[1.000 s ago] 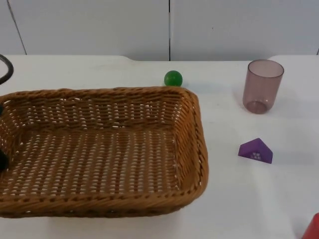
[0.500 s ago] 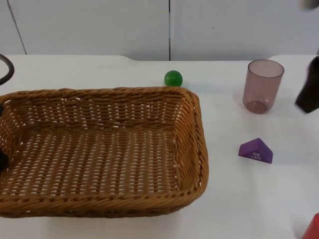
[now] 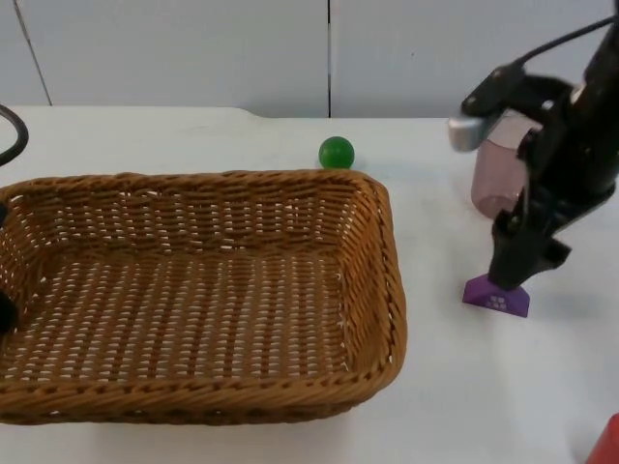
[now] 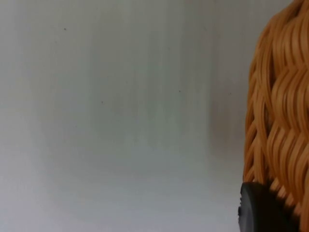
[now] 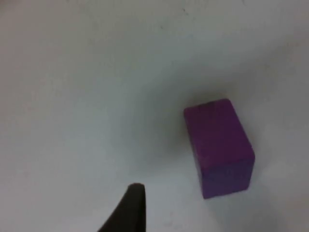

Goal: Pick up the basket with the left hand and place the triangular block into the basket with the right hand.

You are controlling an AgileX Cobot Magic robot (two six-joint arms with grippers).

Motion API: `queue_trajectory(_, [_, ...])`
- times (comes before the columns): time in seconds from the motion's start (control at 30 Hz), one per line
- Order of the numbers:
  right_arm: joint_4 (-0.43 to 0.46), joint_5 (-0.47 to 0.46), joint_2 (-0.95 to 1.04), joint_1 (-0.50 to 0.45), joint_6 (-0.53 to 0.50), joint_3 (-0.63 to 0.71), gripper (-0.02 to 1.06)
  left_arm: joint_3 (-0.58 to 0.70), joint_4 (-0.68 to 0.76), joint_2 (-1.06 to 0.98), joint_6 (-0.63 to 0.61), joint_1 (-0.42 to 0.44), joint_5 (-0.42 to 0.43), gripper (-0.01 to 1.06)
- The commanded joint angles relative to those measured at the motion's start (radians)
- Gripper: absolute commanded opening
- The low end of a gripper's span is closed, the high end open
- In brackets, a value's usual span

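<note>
The right hand (image 3: pixel 517 275) hangs just above the block (image 3: pixel 496 293) near the surface's right edge, grip state unclear. The left hand (image 3: pixel 4 311) holds the basket (image 3: pixel 193 290) at its left rim.

- Right arm (image 3: pixel 566 155): black throughout, built of chunky jointed segments, with one rounded silver-grey part near the wrist.
- Right gripper (image 3: pixel 519 275): black, narrowing downward to slim fingers; in the right wrist view one fingertip (image 5: pixel 128 212) is a dark, pointed wedge (matte, unmarked).
- Left gripper's fingertip (image 4: pixel 260 210): black, rounded, smooth-edged.
</note>
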Motion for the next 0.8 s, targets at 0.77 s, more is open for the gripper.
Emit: queue_trajectory(0.77, [-0.027, -0.028, 0.189, 0.005, -0.042, -0.092, 0.53, -0.002, -0.030, -0.013, 0.000, -0.005, 0.017, 0.00])
